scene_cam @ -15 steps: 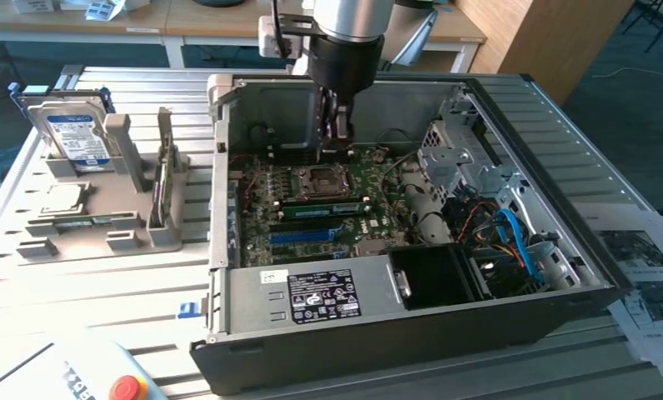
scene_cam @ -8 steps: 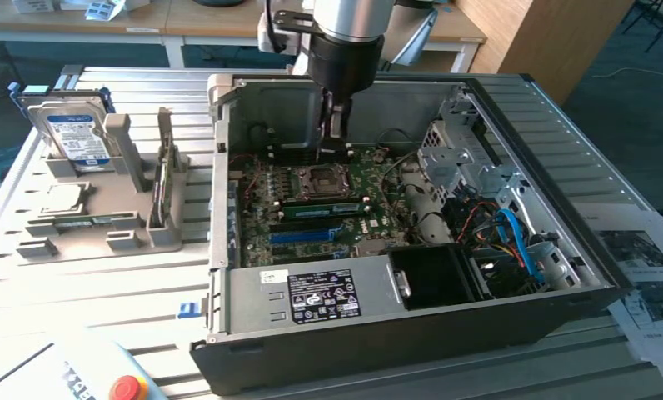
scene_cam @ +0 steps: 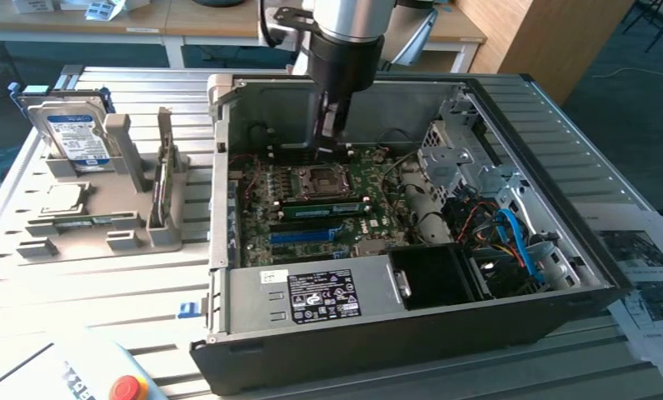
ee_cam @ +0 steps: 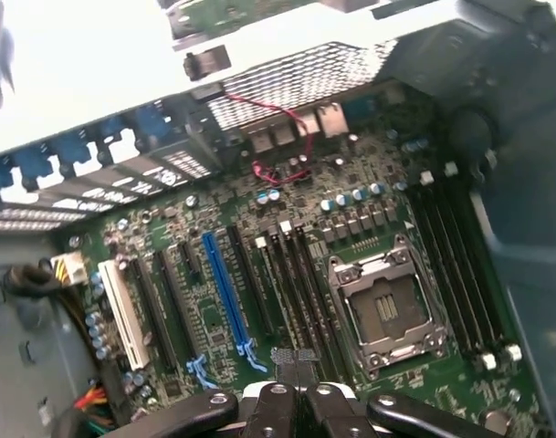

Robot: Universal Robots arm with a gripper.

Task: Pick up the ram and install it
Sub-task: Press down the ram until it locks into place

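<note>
The claw point(scene_cam: 329, 143), pinched together and empty, hangs inside the computer case point(scene_cam: 554, 250) over the motherboard point(scene_cam: 360, 196), while the ram point(scene_cam: 162, 171) stands on edge in the grey holder point(scene_cam: 142, 233) well off toward the exterior view's left, its long axis running left to right.

The arm point(scene_cam: 348, 33) is seen entering from the top centre of the exterior view and is held nearly vertical, pointing straight down. The gripper point(scene_cam: 329, 137) is carried at its lower end, just above the frame's centre. In the wrist view the gripper point(ee_cam: 297, 394) is pressed closed, fingers together, with nothing held between them.
</note>
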